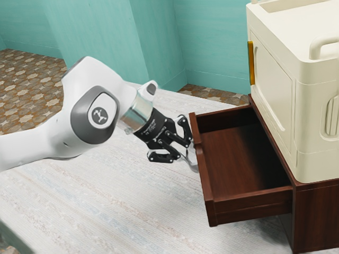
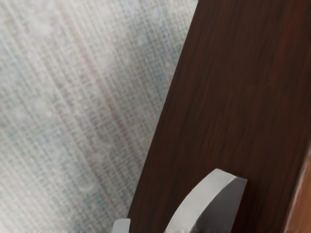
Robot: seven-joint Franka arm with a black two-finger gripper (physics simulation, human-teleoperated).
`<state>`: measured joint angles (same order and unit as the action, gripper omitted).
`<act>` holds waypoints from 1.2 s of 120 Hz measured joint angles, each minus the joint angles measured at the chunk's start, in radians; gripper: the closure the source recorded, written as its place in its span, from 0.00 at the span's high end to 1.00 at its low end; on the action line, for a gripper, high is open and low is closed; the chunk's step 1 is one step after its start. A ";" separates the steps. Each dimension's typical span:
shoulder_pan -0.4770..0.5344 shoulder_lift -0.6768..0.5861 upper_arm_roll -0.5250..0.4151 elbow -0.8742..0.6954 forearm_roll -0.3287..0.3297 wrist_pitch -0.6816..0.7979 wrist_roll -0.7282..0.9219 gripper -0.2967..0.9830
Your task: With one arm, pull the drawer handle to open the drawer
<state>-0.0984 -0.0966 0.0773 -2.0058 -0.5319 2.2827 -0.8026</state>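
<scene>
The black gripper (image 1: pixel 170 143) is at the outer side of the drawer front, close against the silver handle (image 1: pixel 191 159). How its jaws stand around the handle cannot be made out. The dark brown drawer (image 1: pixel 233 159) stands pulled out from its cabinet, and its inside shows. In the wrist view, the curved silver handle (image 2: pixel 201 201) rises from the dark wooden drawer front (image 2: pixel 209 97), just under my hand.
A cream box-like appliance (image 1: pixel 273 90) with a raised handle sits on the brown cabinet (image 1: pixel 318 217). The pale woven tabletop (image 1: pixel 116 206) extends beneath the arm and drawer. Teal walls (image 1: pixel 212 47) stand behind.
</scene>
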 joint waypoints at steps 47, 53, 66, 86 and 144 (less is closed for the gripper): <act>-0.019 -0.076 0.055 -0.082 0.031 0.002 -0.009 0.20; -0.019 -0.092 0.059 -0.097 0.031 0.003 -0.008 0.20; -0.024 -0.122 0.072 -0.125 0.035 0.005 -0.005 0.20; -0.025 -0.136 0.077 -0.139 0.042 0.006 -0.002 0.21; 0.010 -0.224 0.072 -0.131 0.092 -0.038 0.040 0.67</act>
<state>-0.0883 -0.3209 0.1494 -2.1363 -0.4401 2.2444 -0.7630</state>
